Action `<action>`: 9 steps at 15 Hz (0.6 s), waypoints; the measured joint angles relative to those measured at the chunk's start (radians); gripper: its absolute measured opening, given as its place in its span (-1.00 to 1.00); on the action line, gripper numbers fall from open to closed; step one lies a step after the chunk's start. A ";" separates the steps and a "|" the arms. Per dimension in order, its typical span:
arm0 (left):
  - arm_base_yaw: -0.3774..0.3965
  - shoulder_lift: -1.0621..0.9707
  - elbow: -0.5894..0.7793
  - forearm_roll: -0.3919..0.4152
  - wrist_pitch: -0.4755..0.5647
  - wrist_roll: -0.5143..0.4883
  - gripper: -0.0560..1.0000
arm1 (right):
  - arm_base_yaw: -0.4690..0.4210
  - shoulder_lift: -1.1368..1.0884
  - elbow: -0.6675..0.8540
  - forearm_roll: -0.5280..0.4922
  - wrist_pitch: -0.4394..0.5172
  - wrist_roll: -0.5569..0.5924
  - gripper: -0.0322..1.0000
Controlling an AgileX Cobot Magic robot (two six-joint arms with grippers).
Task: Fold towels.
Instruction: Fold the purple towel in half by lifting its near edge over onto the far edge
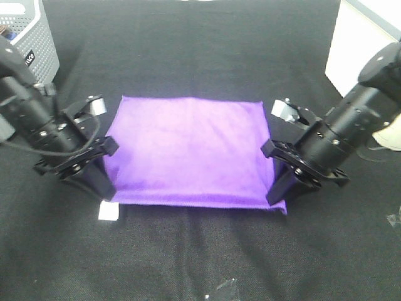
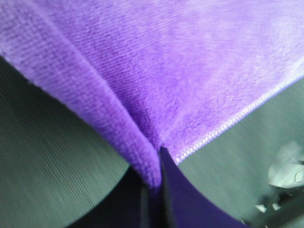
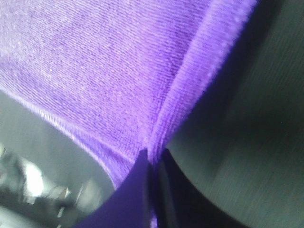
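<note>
The purple towel (image 1: 188,150) lies spread on the black table, its near edge lifted a little. My left gripper (image 1: 106,193) is shut on the towel's near left corner; in the left wrist view the cloth (image 2: 180,71) is pinched between the dark fingers (image 2: 164,190). My right gripper (image 1: 276,199) is shut on the near right corner; in the right wrist view the cloth (image 3: 109,71) folds into the closed fingers (image 3: 142,190). A small white tag (image 1: 108,212) hangs at the near left corner.
A grey perforated box (image 1: 28,34) stands at the back left. A white box (image 1: 360,47) stands at the back right. Small bits of clear debris (image 1: 222,290) lie near the table's front edge.
</note>
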 joint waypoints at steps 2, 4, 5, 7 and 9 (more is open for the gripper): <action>0.000 -0.052 0.038 0.000 0.001 0.000 -0.89 | 0.001 -0.031 0.020 -0.001 0.049 0.004 -0.92; 0.000 -0.164 0.094 0.003 0.004 0.000 -0.89 | 0.003 -0.101 0.027 -0.011 0.147 0.008 -0.92; 0.000 -0.187 0.092 0.003 -0.001 0.000 -0.89 | 0.004 -0.111 0.015 -0.015 0.147 0.009 -0.92; 0.000 -0.169 0.039 0.006 -0.035 0.000 -0.89 | 0.004 -0.101 -0.067 -0.044 0.096 0.044 -0.92; 0.000 -0.123 -0.021 0.006 -0.056 0.000 -0.89 | 0.004 -0.046 -0.185 -0.069 0.078 0.082 -0.92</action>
